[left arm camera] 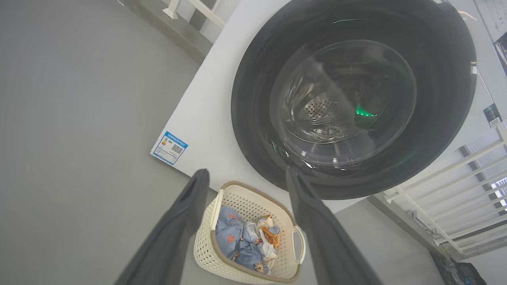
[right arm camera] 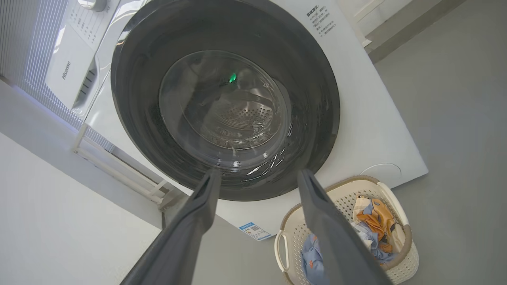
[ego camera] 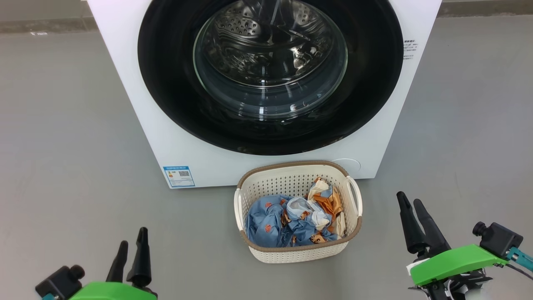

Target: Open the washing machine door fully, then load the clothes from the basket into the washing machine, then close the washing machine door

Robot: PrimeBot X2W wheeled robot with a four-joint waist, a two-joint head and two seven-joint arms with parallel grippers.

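The white washing machine (ego camera: 137, 96) stands ahead with its round black-rimmed door (ego camera: 166, 83) shut flat against the front, steel drum visible through the glass. On the floor before it sits the cream basket (ego camera: 291, 250) holding crumpled blue clothes (ego camera: 270, 221) with orange and white patches. My left gripper (ego camera: 133, 239) hovers low at the left, open and empty. At the lower right, my right gripper (ego camera: 410, 200) is open and empty too. In the left wrist view, the door (left arm camera: 253, 99), basket (left arm camera: 206, 245) and clothes (left arm camera: 233, 241) lie beyond the spread fingers (left arm camera: 186, 213). From the right wrist, door (right arm camera: 130, 99) and basket (right arm camera: 404, 257) show.
Bare grey floor (ego camera: 66, 146) spreads on both sides of the machine. A blue label (ego camera: 179, 176) marks the machine's lower left corner. White railings (left arm camera: 447, 186) stand beside the machine, and a pale wall (right arm camera: 47, 206) fills the side of the right wrist view.
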